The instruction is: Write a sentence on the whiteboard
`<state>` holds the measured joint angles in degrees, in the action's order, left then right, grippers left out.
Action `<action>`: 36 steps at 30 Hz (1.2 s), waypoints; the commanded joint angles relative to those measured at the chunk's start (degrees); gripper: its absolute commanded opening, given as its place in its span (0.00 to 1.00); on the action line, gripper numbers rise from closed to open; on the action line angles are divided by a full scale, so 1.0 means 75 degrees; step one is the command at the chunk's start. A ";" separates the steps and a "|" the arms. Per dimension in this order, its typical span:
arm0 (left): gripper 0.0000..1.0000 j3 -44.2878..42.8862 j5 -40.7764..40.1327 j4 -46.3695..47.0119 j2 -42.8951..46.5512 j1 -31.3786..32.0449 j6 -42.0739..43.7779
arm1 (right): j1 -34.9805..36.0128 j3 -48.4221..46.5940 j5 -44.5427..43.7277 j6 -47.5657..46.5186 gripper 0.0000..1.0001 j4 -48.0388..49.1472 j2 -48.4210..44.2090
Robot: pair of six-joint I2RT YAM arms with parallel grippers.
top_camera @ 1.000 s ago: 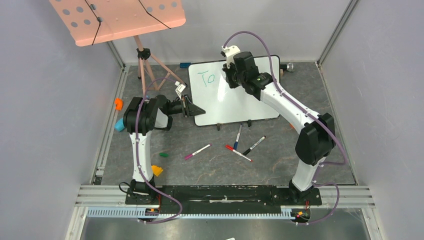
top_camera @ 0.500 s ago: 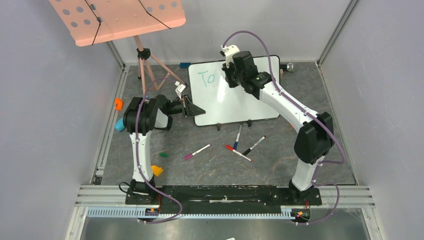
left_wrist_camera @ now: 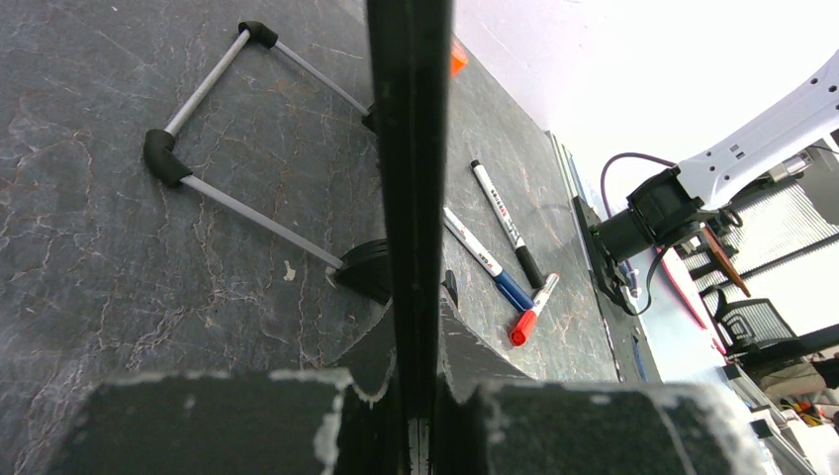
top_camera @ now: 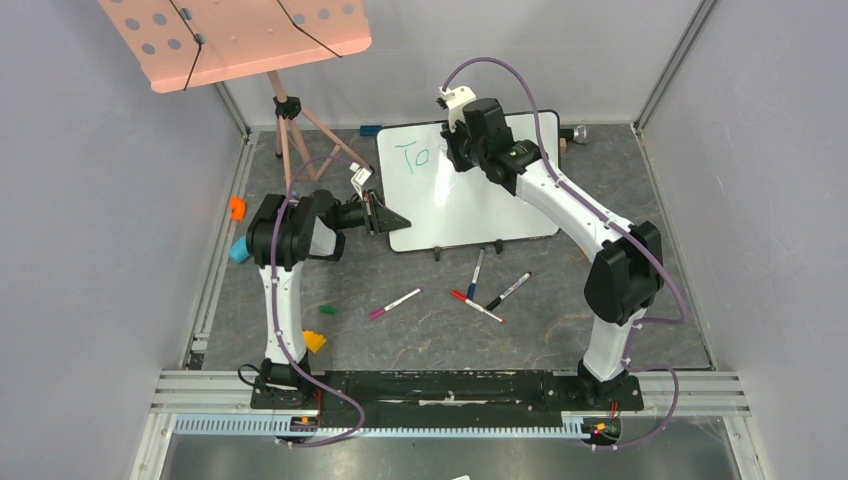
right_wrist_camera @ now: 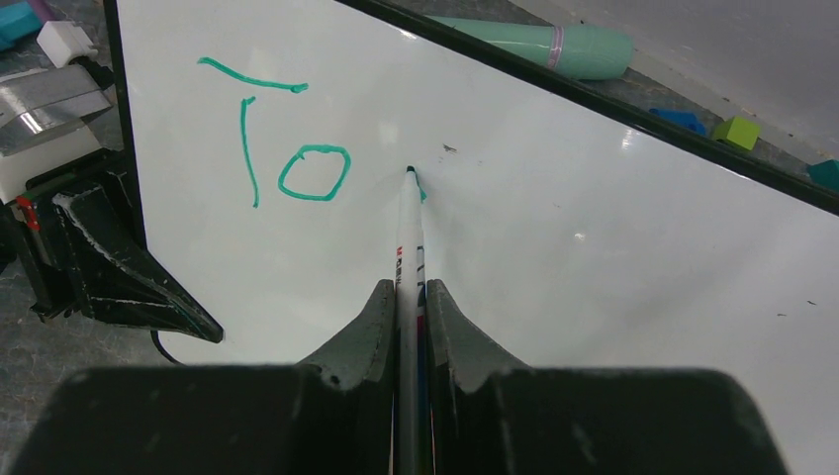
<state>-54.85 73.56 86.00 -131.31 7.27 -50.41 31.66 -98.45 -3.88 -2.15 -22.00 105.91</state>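
The whiteboard (top_camera: 470, 205) stands tilted at the back of the table, white with a thin black frame. Of the sentence (right_wrist_camera: 282, 148), only the teal letters "To" show, near the board's top left corner (top_camera: 412, 156). My right gripper (right_wrist_camera: 407, 292) is shut on a white marker (right_wrist_camera: 408, 237). The marker's tip rests on the whiteboard (right_wrist_camera: 594, 247) just right of the "o", beside a short teal stroke. My left gripper (left_wrist_camera: 418, 317) is shut on the whiteboard's black left edge (left_wrist_camera: 408, 148), low on that side (top_camera: 385, 218).
Loose markers lie in front of the board: purple (top_camera: 395, 303), blue (top_camera: 476, 273), red (top_camera: 476, 306) and black (top_camera: 508, 291). A pink music-stand tray (top_camera: 240, 35) stands on its tripod at the back left. A teal cylinder (right_wrist_camera: 544, 45) lies behind the board. Small orange pieces (top_camera: 237, 207) lie at the left.
My right arm has shifted slightly left and toward the board's top, carrying the marker. The left arm and the board have not moved.
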 commanded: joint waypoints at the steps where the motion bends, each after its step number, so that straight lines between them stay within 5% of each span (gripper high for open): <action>1: 0.02 -0.0034 0.0042 0.0428 -0.0086 0.0125 0.0276 | 0.0004 -0.0344 0.0035 -0.0053 0.00 -0.0018 0.0168; 20: 0.02 -0.0034 0.0039 0.0428 -0.0093 0.0122 0.0276 | 0.0005 0.0210 0.0500 -0.0268 0.00 -0.0267 -0.0061; 36: 0.02 -0.0034 0.0038 0.0428 -0.0087 0.0122 0.0276 | -0.0085 0.0201 -0.0385 -0.0135 0.00 -0.0293 -0.0173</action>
<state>-54.85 73.54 85.86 -131.33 7.27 -50.48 32.14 -95.42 -1.78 -3.05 -23.77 105.16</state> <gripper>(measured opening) 0.106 0.135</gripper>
